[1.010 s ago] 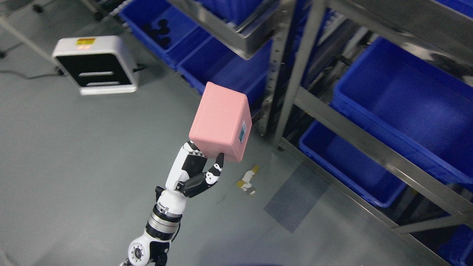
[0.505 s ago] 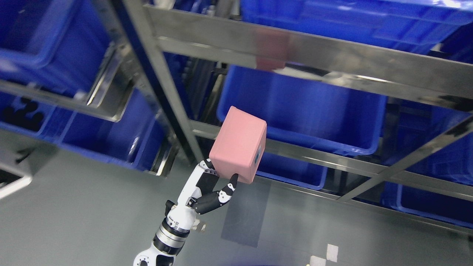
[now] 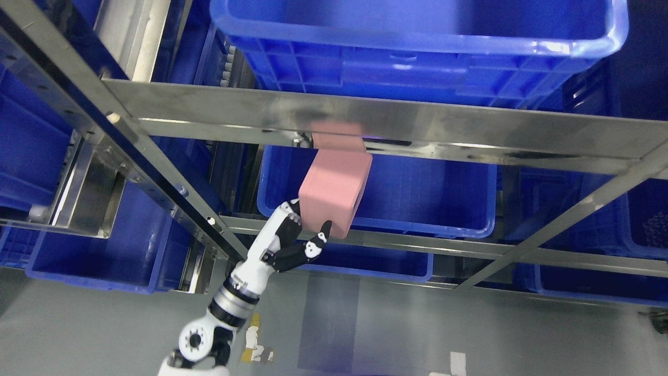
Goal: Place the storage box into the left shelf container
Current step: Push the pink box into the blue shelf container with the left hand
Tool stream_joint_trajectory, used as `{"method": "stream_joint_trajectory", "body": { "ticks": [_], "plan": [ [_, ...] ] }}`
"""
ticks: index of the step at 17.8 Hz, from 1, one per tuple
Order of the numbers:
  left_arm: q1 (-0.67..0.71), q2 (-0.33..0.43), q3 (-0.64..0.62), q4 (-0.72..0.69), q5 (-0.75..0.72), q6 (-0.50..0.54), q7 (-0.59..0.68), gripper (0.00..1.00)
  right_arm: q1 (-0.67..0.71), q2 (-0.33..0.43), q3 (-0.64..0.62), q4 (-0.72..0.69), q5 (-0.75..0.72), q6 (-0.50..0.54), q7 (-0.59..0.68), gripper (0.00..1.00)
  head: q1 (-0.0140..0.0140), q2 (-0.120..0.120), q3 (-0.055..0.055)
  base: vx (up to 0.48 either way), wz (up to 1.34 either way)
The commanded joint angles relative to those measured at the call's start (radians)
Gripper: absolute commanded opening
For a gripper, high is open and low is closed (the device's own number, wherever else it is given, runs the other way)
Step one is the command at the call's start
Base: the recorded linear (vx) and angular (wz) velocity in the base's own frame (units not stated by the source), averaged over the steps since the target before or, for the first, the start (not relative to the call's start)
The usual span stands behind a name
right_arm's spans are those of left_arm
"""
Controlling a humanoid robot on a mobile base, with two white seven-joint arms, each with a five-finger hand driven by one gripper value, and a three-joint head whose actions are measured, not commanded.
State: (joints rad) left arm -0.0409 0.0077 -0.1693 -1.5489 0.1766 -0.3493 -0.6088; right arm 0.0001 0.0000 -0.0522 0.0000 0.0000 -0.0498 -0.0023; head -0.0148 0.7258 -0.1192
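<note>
My left hand (image 3: 300, 235) is shut on a pink storage box (image 3: 334, 190) and holds it up in front of the metal shelf. The box hangs at the front left of a blue shelf container (image 3: 417, 222) on the middle level, just under the steel crossbar (image 3: 365, 125), which mirrors its pink colour. My thumb presses the box's lower front face; the other fingers are behind its left side. The left arm rises from the bottom edge. The right hand does not show.
Another blue bin (image 3: 417, 42) sits on the level above. More blue bins stand at the left (image 3: 99, 250), right (image 3: 647, 224) and on the bottom level (image 3: 376, 263). A slanted steel upright (image 3: 130, 156) runs close left of my arm. Grey floor lies below.
The camera has swung further toward the shelf, so the whole picture shifted. My left hand has lowered the pink box a little, at the middle-level blue bin's front.
</note>
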Motion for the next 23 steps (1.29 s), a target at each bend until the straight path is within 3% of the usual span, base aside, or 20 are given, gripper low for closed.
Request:
{"method": "stream_joint_trajectory", "body": {
  "ticks": [1, 8, 14, 15, 18, 20, 21, 23],
  "plan": [
    [-0.255, 0.057, 0.054, 0.223, -0.299, 0.041, -0.045, 0.05, -0.003, -0.017, 0.000, -0.017, -0.021, 0.001, -0.001, 1.00, 0.0000, 0.000, 0.000, 0.106, -0.08],
    [-0.462, 0.038, 0.015, 0.400, -0.802, 0.032, -0.181, 0.07, -0.003, -0.017, 0.000, -0.017, -0.021, 0.001, -0.001, 1.00, 0.0000, 0.000, 0.000, 0.080, -0.04],
    [-0.537, 0.010, -0.027, 0.444, -0.959, 0.019, -0.175, 0.14, -0.005, -0.017, 0.000, -0.017, -0.021, 0.001, 0.001, 1.00, 0.0000, 0.000, 0.000, 0.019, 0.00],
    [-0.536, 0.010, -0.027, 0.449, -0.959, 0.019, -0.172, 0.20, -0.005, -0.017, 0.000, -0.017, -0.021, -0.001, -0.001, 1.00, 0.0000, 0.000, 0.000, -0.004, -0.02],
    [-0.531, 0.010, -0.027, 0.454, -0.957, 0.019, -0.138, 0.48, -0.005, -0.017, 0.000, -0.017, -0.021, -0.001, -0.001, 1.00, 0.0000, 0.000, 0.000, 0.000, 0.00],
    [-0.533, 0.010, -0.019, 0.446, -0.945, 0.021, -0.036, 0.84, -0.003, -0.017, 0.000, -0.017, -0.021, 0.001, -0.001, 1.00, 0.0000, 0.000, 0.000, 0.001, 0.01],
    [-0.531, 0.010, -0.010, 0.431, -0.931, 0.021, 0.040, 0.95, -0.005, -0.017, 0.000, -0.017, -0.021, 0.001, 0.001, 1.00, 0.0000, 0.000, 0.000, 0.002, 0.02],
    [-0.513, 0.010, -0.006, 0.382, -0.771, 0.036, 0.174, 0.99, -0.005, -0.017, 0.000, -0.017, -0.021, 0.001, -0.001, 1.00, 0.0000, 0.000, 0.000, 0.000, 0.00]
  ]
}}
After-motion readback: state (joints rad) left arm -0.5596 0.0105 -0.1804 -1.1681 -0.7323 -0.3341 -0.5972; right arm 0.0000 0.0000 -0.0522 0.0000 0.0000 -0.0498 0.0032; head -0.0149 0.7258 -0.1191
